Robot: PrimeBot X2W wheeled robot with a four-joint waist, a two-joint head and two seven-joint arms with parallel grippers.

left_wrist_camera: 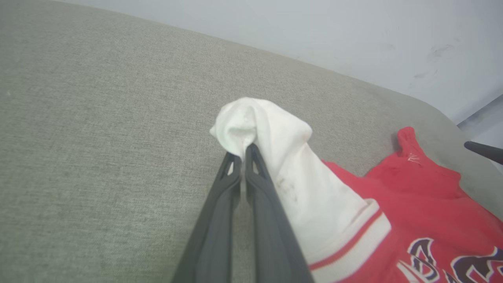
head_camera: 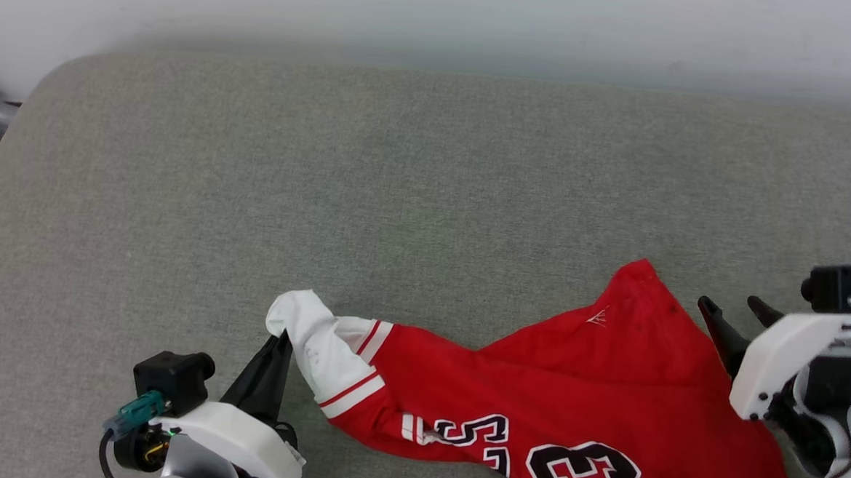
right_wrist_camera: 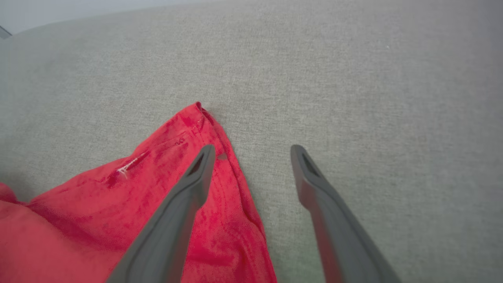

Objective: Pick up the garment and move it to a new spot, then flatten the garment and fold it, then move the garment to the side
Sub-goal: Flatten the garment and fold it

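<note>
Head view: flatten step, I judge. My left pincer (head_camera: 285, 341) clamped on garment (head_camera: 535, 376) by white sleeve (head_camera: 318, 343), 8 o'clock. My right pincer (head_camera: 729, 304) spread wide, holding nothing, 3 o'clock. Next: nip red corner (right_wrist_camera: 196, 114), pull taut.

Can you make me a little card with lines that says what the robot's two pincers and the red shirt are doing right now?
garment: red jersey with black numbers, lying rumpled on the grey cushion
left pincer: shut, pinching the tip of the white sleeve
right pincer: open, holding nothing; one finger over the garment's red corner, the other over bare cushion
folded yet: no
</note>
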